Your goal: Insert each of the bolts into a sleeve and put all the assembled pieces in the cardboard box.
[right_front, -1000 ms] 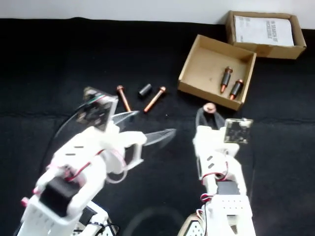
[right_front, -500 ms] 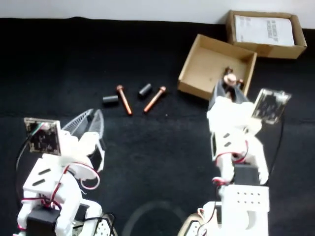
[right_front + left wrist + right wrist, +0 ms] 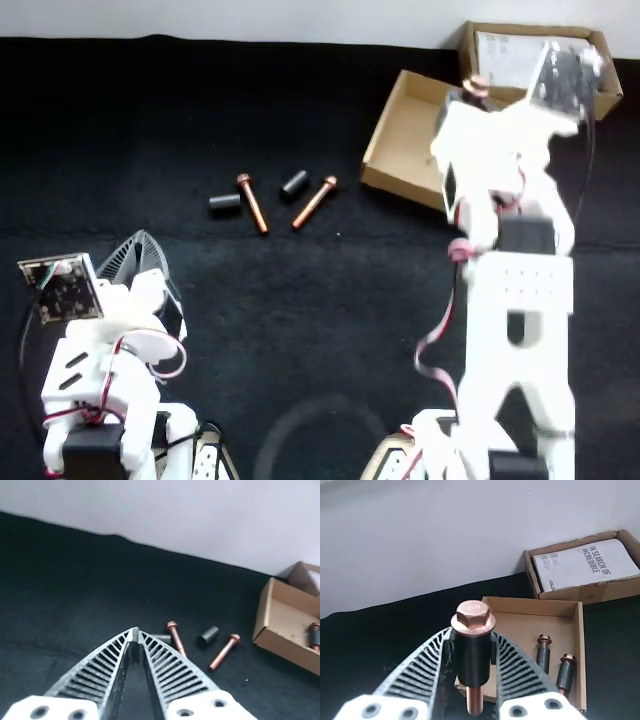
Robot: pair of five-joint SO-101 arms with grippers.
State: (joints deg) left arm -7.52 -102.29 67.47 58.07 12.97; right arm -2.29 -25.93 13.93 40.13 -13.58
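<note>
Holding a copper bolt seated in its dark sleeve [image 3: 472,662], the right gripper [image 3: 471,639] hangs by the open cardboard box [image 3: 392,150].

Far left, the left gripper [image 3: 134,633] sits raised by its own base, ribbed fingers pressed together on nothing. On the black table [image 3: 300,330] between the arms lie two loose copper bolts [image 3: 251,204] and two short dark sleeves [image 3: 225,201], unassembled and nearer the left arm. Further right, the box has two assembled pieces [image 3: 543,655] lying side by side inside. The right gripper is clenched on the sleeve, with the piece's long axis running across the fingers and its hexagonal head up. The box floor lies ahead of and below it, so I'd judge lowering comes before letting go. The box's near wall and the pieces inside could catch it. Behind stands a second cardboard box holding a printed sheet [image 3: 585,562].
</note>
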